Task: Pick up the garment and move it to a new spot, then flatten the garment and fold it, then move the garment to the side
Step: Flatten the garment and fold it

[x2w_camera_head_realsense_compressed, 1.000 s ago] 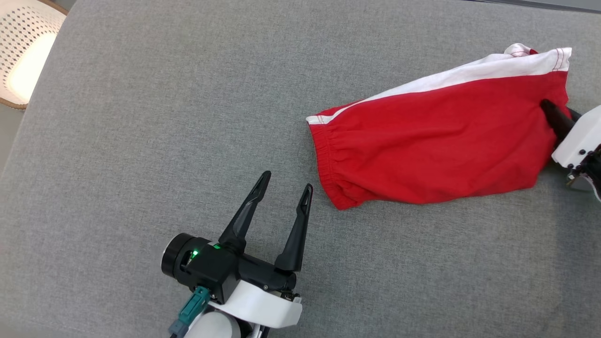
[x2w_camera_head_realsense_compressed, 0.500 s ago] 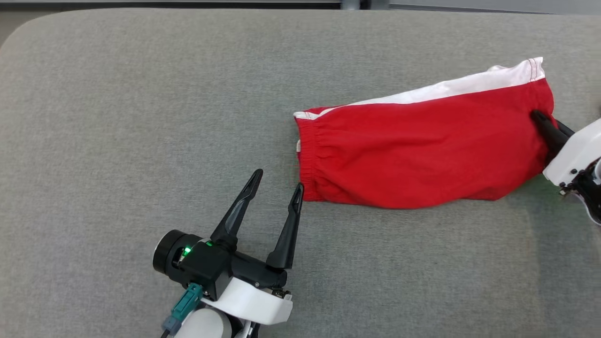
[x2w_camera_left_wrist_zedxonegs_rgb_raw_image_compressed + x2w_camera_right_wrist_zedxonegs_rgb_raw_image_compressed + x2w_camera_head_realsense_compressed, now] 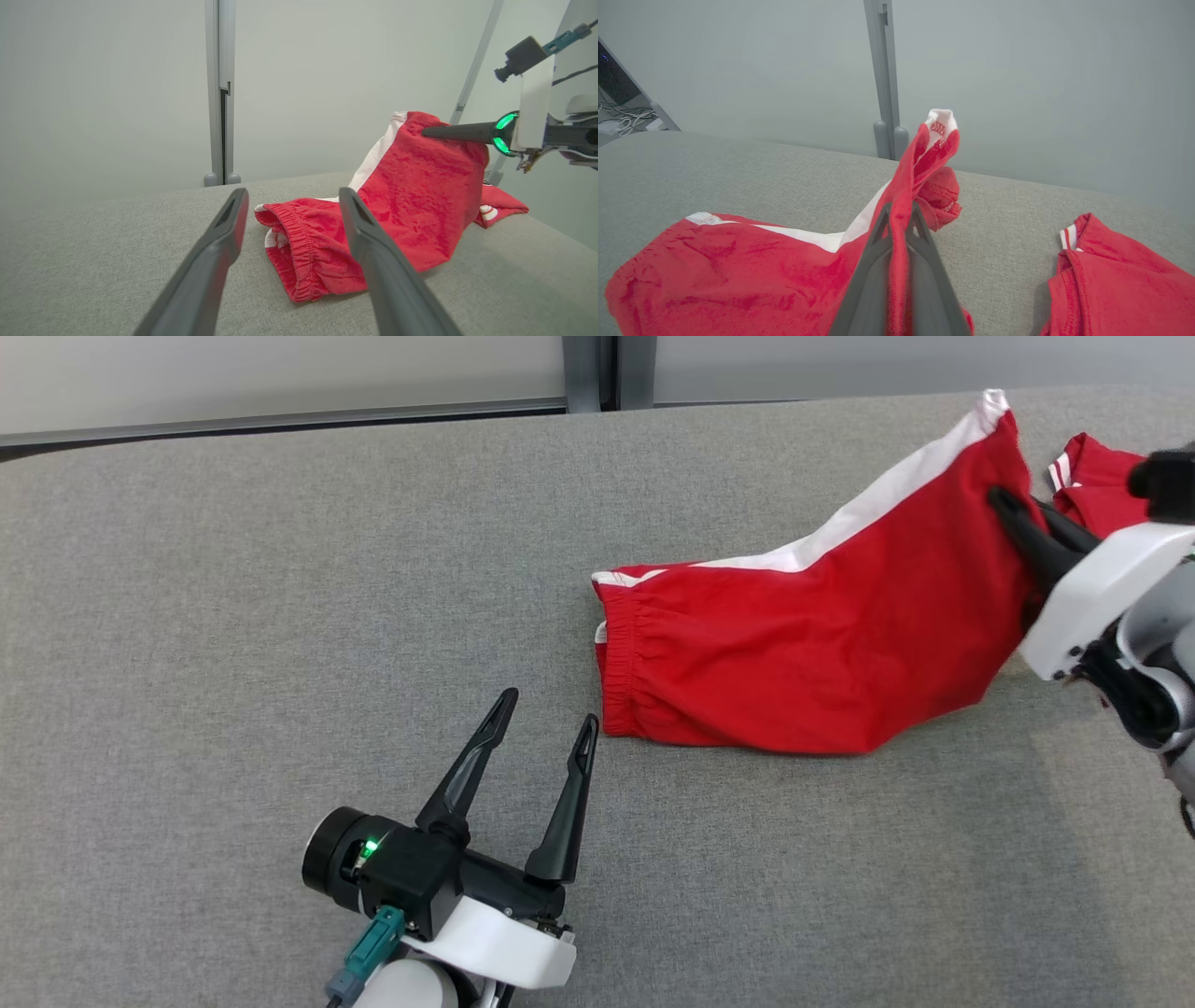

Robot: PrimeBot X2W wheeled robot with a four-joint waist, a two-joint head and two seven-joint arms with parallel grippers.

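The grey fabric surface (image 3: pixel 233 616) spans the head view, and the red garment (image 3: pixel 794 653) lies on it from the centre toward two o'clock, its gathered end flat and its far end lifted off the surface. The right gripper (image 3: pixel 1004 504), at two o'clock, is pinched tight on that lifted end, while the left gripper (image 3: pixel 549 707), at seven o'clock, stands spread wide and empty, its tips just short of the gathered end. A smaller red piece (image 3: pixel 1092 485) at two o'clock may be part of the same garment; I cannot tell.

Red garment (image 3: pixel 803 653) with white stripe, one end raised, waistband down.
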